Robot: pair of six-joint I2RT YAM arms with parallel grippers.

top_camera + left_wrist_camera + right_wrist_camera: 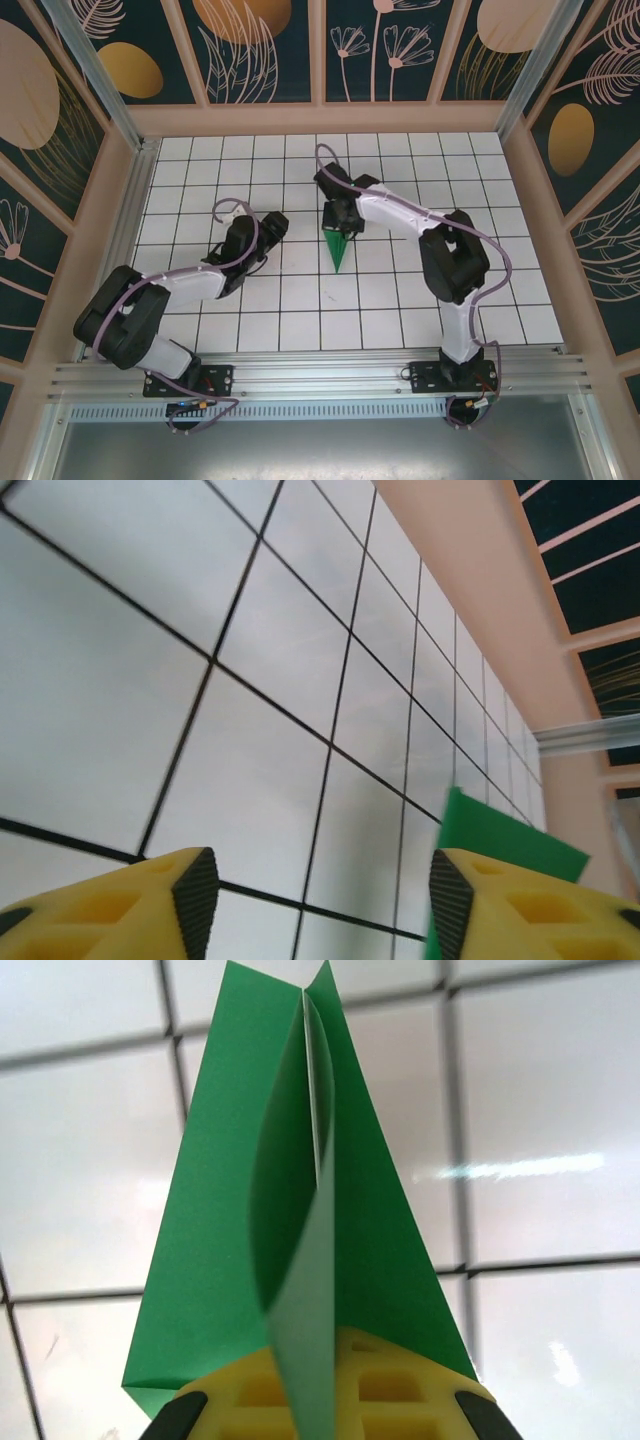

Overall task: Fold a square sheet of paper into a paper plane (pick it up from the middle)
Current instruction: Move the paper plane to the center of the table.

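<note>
Top view: on the tiled table (400, 310), the paper plane (338, 250) is being pinched at its wide 12 o'clock end by the closed right gripper (345, 222), with its tip pointing to 6 o'clock.

Left wrist view: the left gripper (315, 890) is being held open and empty, with the plane's edge at 4 o'clock.

Right wrist view: the plane is being clamped at 6 o'clock.

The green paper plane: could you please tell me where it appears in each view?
Top external: paper plane at picture centre, tip pointing down.
Left wrist: bottom-right corner.
Right wrist: centre, rising from the bottom edge.
Shared landmark: white tiles with black grid lines.
</note>
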